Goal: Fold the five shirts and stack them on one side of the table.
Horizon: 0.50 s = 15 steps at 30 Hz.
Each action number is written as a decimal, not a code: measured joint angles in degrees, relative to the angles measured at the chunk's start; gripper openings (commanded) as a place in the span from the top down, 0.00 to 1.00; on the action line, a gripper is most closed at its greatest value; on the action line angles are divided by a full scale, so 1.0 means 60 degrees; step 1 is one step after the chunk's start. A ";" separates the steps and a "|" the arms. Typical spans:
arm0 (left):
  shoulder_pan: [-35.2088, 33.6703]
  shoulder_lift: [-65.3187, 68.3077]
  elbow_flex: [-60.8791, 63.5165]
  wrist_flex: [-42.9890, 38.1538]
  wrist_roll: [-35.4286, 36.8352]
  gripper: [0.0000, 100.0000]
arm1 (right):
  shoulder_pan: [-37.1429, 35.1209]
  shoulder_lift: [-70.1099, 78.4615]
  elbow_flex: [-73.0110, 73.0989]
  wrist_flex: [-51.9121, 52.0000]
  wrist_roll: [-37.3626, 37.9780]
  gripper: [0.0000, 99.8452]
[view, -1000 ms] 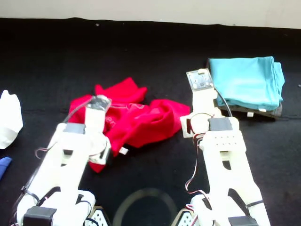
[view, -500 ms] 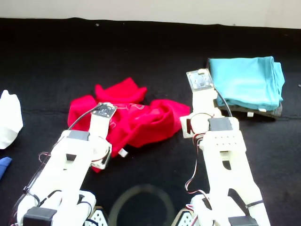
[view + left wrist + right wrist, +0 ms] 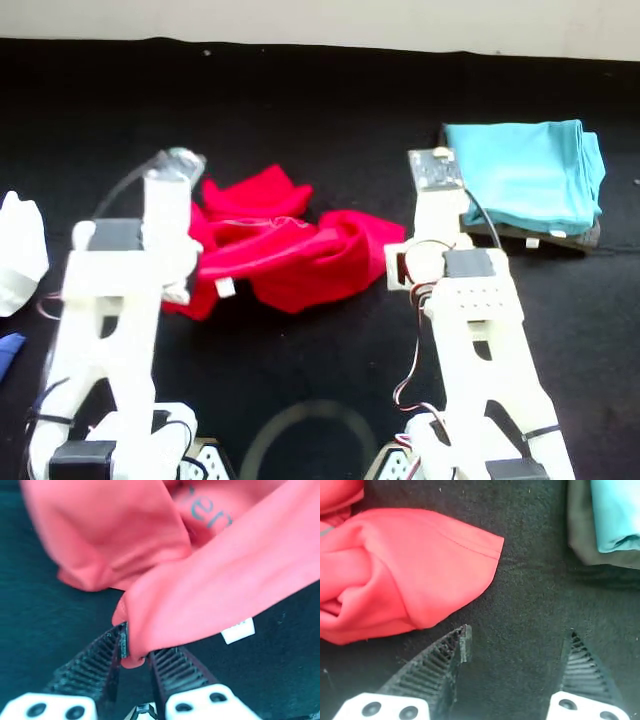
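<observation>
Red shirt (image 3: 300, 260) is a crumpled heap mid-surface, so I'd say we're at the flattening step: left gripper (image 3: 135, 650) has its fingers pinching a hem, right gripper (image 3: 518, 635) hangs fingers spread just beside it and probably needs to grab the other end.

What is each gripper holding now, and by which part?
The left gripper is shut on the red shirt, pinching a bunched edge of the cloth. The right gripper is open and holds nothing.
</observation>
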 measured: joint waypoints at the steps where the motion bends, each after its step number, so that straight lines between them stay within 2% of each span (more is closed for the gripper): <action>1: -0.0161 0.0000 -0.0469 0.0176 0.0000 0.99 | -0.0073 0.0000 -0.0176 0.0000 -0.0044 0.71; 6: -0.0967 0.0015 -0.2066 0.0425 -0.0103 0.99 | -0.0718 0.0718 -0.1245 0.0747 -0.0147 0.60; 9: -0.1260 0.0015 -0.2242 0.0440 -0.0542 0.99 | -0.1289 0.1465 -0.1934 0.1260 -0.0454 0.60; 15: -0.1597 0.0015 -0.2256 0.0322 -0.0659 0.99 | -0.2901 0.2286 -0.2198 0.1626 -0.0484 0.60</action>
